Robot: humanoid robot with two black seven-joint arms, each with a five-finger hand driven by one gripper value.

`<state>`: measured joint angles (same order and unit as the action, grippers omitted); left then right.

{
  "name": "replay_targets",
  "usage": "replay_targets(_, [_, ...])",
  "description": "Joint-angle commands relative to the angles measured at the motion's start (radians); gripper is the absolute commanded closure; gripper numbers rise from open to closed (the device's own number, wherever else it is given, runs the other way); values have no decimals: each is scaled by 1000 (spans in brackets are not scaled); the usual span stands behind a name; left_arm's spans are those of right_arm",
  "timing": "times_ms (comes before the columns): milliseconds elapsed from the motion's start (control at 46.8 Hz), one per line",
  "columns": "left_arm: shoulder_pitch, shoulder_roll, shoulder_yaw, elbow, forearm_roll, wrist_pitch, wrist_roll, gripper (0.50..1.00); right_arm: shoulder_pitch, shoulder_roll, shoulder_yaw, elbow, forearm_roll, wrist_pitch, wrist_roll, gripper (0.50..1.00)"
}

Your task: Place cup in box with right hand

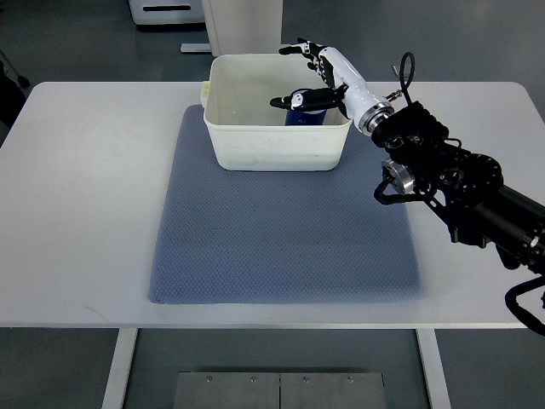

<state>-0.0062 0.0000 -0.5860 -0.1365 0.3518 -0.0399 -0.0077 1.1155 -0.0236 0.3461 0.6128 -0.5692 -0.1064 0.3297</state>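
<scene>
A blue cup (pixel 305 118) stands inside the white plastic box (pixel 255 149), right of its centre. My right hand (pixel 308 75) hovers over the box's right rim, its arm reaching in from the right edge. The fingers (pixel 300 48) are spread toward the far rim, while the dark thumb (pixel 294 101) stretches left just above the cup's top. The fingers do not wrap the cup, so the hand is open. The thumb and the box wall hide part of the cup.
The box sits at the far end of a blue-grey mat (pixel 281 239) on the white table (pixel 85 196). White equipment (pixel 243 21) stands on the floor behind the table.
</scene>
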Motion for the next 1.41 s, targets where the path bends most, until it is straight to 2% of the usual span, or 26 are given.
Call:
replay_targets(0, [0, 0, 0, 0, 0, 0, 0, 500, 3, -39, 17, 16, 8, 4, -1, 500])
replay_targets(192, [0, 0, 0, 0, 1, 0, 0, 500, 4, -142, 56, 53, 66, 27, -11, 500])
replay_targets(384, [0, 0, 0, 0, 0, 0, 0, 500, -19, -246, 86, 99, 166, 111, -17, 500])
replay_targets(619, [0, 0, 0, 0, 0, 0, 0, 500, -120, -297, 237, 101, 178, 157, -38, 500])
replay_targets(812, [0, 0, 0, 0, 0, 0, 0, 500, -229, -305, 376, 101, 180, 208, -57, 500])
replay_targets(1047, [0, 0, 0, 0, 0, 0, 0, 500, -332, -283, 488, 125, 181, 208, -52, 500])
replay_targets(1388, [0, 0, 0, 0, 0, 0, 0, 500, -385, -249, 537, 139, 183, 206, -52, 500])
